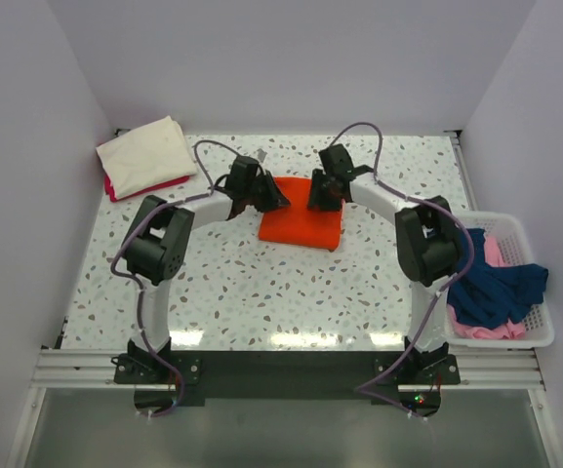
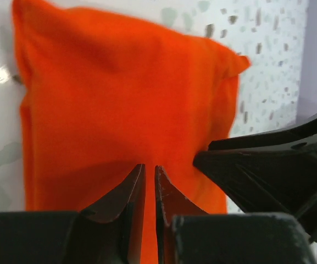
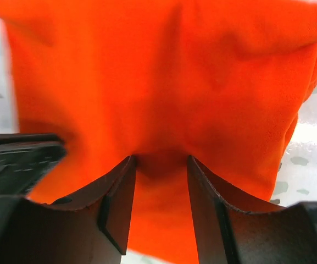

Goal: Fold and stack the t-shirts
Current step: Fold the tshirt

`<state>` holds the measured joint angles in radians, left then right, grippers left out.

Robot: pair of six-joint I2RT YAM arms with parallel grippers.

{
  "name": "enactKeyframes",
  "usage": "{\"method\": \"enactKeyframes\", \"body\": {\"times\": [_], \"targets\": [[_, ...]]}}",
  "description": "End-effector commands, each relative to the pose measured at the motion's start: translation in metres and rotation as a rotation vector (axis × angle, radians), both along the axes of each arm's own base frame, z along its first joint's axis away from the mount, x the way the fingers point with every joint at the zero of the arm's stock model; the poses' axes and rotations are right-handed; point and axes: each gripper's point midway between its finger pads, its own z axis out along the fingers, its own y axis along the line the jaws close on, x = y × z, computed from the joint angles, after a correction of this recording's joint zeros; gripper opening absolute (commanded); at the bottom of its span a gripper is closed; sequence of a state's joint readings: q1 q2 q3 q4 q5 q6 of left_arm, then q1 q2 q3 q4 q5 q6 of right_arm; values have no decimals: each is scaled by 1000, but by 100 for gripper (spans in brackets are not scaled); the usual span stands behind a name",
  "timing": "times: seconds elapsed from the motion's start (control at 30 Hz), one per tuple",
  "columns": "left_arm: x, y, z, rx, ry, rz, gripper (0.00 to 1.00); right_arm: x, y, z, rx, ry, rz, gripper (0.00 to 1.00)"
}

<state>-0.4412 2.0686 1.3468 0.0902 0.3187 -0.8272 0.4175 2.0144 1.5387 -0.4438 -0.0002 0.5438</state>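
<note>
Looking down on the speckled table [image 1: 261, 292], the orange t-shirt [image 1: 301, 226] lies folded into a rectangle a little beyond mid-table, its edges fairly square, one corner sticking out in the left wrist view. Both arms reach in over its far edge, close together. The left gripper [image 2: 150, 168] sits low over the cloth with its fingers drawn almost together, just a thin slit between them; whether a fold is nipped in there, I cannot tell. The right gripper [image 3: 161, 162] is released, fingers partly open, orange cloth bunched up at the tips.

Room to move: bare tabletop shows on the near side of the shirt toward the arm bases, and to its left. White walls [image 1: 27, 146] close in the sides and the back.

Far-left corner: a cream t-shirt [image 1: 146, 151] lies folded on a magenta t-shirt [image 1: 130, 191].

At the right edge, a white lattice basket [image 1: 515, 338] holds a crumpled navy t-shirt [image 1: 501, 288] on top of a pale pink t-shirt [image 1: 493, 251].
</note>
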Motion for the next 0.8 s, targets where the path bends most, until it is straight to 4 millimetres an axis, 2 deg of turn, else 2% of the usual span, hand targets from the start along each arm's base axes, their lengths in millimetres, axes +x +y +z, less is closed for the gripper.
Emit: {"method": "enactKeyframes", "body": {"times": [0.0, 0.07, 0.13, 0.17, 0.2, 0.23, 0.27, 0.3, 0.33, 0.37, 0.4, 0.43, 0.47, 0.5, 0.53, 0.57, 0.6, 0.63, 0.67, 0.77], "targets": [[-8, 15, -38, 76, 60, 79, 16, -1, -12, -27, -83, 15, -12, 47], [-24, 22, -55, 124, 97, 101, 15, -11, -11, -35, -120, 34, 7, 48], [-33, 25, -54, 127, 100, 126, 14, -22, -18, -43, -173, 51, 12, 50], [-45, 30, -62, 135, 123, 132, 14, -28, -17, -45, -184, 59, 22, 50], [-49, 32, -63, 133, 127, 142, 14, -38, -21, -52, -199, 82, 25, 50], [-52, 33, -56, 131, 117, 151, 13, -42, -21, -49, -194, 79, 26, 50], [-64, 37, -63, 143, 139, 148, 13, -48, -18, -48, -193, 78, 37, 50], [-68, 38, -61, 140, 138, 150, 13, -59, -23, -55, -209, 97, 41, 50], [-73, 37, -51, 136, 123, 150, 13, -63, -23, -48, -202, 87, 38, 50], [-83, 42, -56, 146, 140, 151, 13, -71, -19, -48, -194, 91, 53, 50], [-89, 44, -54, 146, 137, 150, 13, -86, -23, -56, -203, 121, 60, 50], [-93, 43, -40, 133, 112, 147, 13, -91, -21, -46, -184, 97, 61, 50], [-105, 49, -45, 143, 130, 147, 13, -101, -16, -45, -177, 103, 82, 50], [-112, 50, -42, 140, 129, 142, 13, -117, -21, -52, -181, 126, 91, 50], [-117, 50, -29, 124, 104, 135, 13, -121, -18, -44, -153, 106, 96, 50], [-132, 58, -37, 142, 126, 133, 13, -128, -18, -42, -144, 105, 105, 50], [-137, 59, -24, 121, 104, 128, 13, -138, -19, -45, -132, 116, 127, 50], [-143, 61, -22, 113, 105, 122, 14, -142, -20, -43, -124, 113, 141, 50], [-150, 65, -24, 122, 112, 115, 14, -142, -20, -29, -109, 80, 148, 50], [-150, 61, 1, 88, 63, 96, 15, -137, -19, -12, -88, 19, 189, 53]]}}
